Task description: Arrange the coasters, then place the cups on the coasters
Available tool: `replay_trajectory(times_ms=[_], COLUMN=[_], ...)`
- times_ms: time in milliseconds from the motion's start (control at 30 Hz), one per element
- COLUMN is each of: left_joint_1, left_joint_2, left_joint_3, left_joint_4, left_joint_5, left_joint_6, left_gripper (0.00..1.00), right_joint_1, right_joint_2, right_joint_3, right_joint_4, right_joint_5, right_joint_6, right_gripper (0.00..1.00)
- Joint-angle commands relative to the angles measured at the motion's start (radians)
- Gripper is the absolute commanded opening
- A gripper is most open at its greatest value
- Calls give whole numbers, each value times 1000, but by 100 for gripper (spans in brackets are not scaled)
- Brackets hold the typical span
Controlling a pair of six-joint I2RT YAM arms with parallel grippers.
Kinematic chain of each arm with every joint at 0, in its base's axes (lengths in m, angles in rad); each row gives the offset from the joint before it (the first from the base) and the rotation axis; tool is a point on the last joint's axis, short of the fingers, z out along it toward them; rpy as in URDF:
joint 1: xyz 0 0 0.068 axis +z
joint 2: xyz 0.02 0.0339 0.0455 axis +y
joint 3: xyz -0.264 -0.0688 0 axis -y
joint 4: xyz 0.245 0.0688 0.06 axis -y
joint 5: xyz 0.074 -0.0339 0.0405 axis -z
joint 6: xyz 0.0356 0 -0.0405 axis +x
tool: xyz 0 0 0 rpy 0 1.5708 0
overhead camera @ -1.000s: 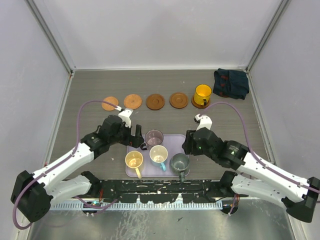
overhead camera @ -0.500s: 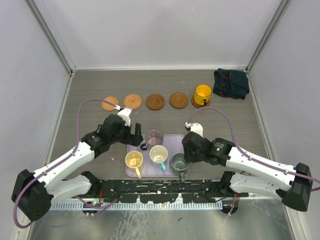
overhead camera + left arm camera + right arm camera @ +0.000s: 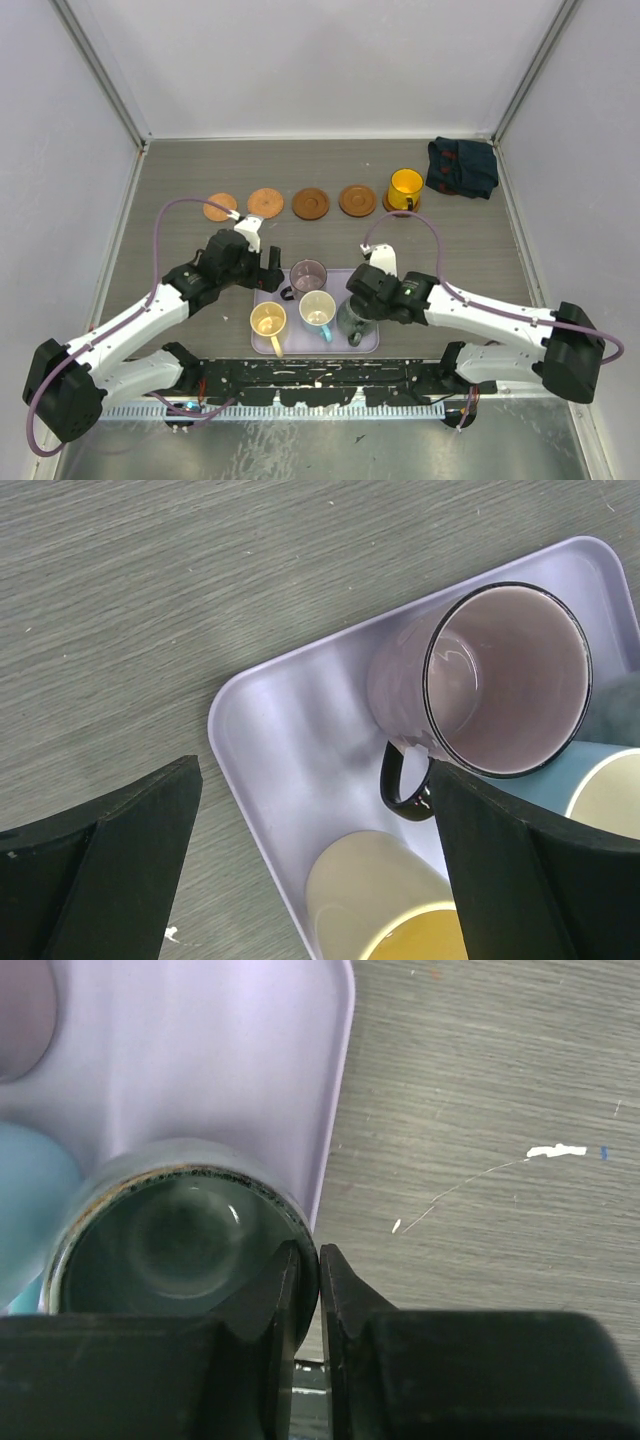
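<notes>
The right gripper (image 3: 308, 1260) is clenched on the rim of the grey-green cup (image 3: 170, 1245), one finger inside and one outside, in the near right corner of the lavender tray (image 3: 200, 1050), while the left gripper (image 3: 310, 815) hangs spread wide beside the purple cup (image 3: 500, 680).

Four bare brown-orange coasters (image 3: 265, 203) rowed across far worktop (image 3: 200, 165), fifth coaster (image 3: 387, 205) under upright yellow-orange mug (image 3: 405, 188), purple mug (image 3: 308, 274), cream-yellow mug (image 3: 268, 319), blue-handled white mug (image 3: 317, 308), grey-green mug (image 3: 160, 1250) upright on lavender tray (image 3: 290, 730), grey-green rim pinched by right pincer (image 3: 308, 1260)
</notes>
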Motion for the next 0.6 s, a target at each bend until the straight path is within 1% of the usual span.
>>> replay_trajectory(times_ms=[0, 67, 167, 367, 567], left_joint_1=[-5, -4, -5, -5, -5], left_joint_2=[-19, -14, -8, 9, 14], left_joint_3=[23, 23, 23, 26, 26], left_joint_4=[13, 15, 18, 28, 41], left_joint_5=[-28, -33, -38, -41, -48], left_joint_6=[15, 18, 21, 29, 35], left_gripper=[98, 98, 98, 98, 98], right_joint_1=[1, 0, 1, 1, 0], right_joint_2=[51, 63, 82, 141, 221], right_joint_3=[33, 37, 52, 97, 144], right_joint_4=[66, 85, 108, 137, 182], right_joint_5=[98, 127, 182, 293, 395], right_joint_6=[24, 20, 9, -40, -129], right_gripper=[13, 10, 10, 9, 11])
